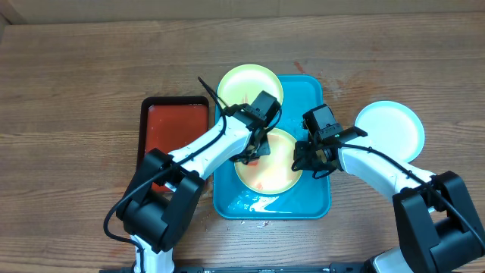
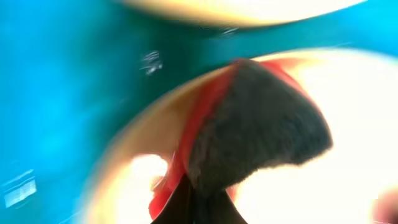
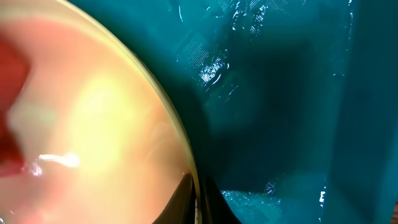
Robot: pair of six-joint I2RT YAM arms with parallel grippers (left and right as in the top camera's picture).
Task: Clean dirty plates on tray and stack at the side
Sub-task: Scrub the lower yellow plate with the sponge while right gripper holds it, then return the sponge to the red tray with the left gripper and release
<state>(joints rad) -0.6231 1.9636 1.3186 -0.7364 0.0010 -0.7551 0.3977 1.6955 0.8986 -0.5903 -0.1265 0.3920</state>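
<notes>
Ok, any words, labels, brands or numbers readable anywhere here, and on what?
None readable. No print shows on the tray, the plates or the arms. The pale patches on the tray's glossy floor in the wrist views are glints, not lettering, and the left wrist view is too blurred anyway.

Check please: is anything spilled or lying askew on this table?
One plate sits over the far rim of the tray, not flat inside it. Water glistens on the tray floor in front of the middle plate.
</notes>
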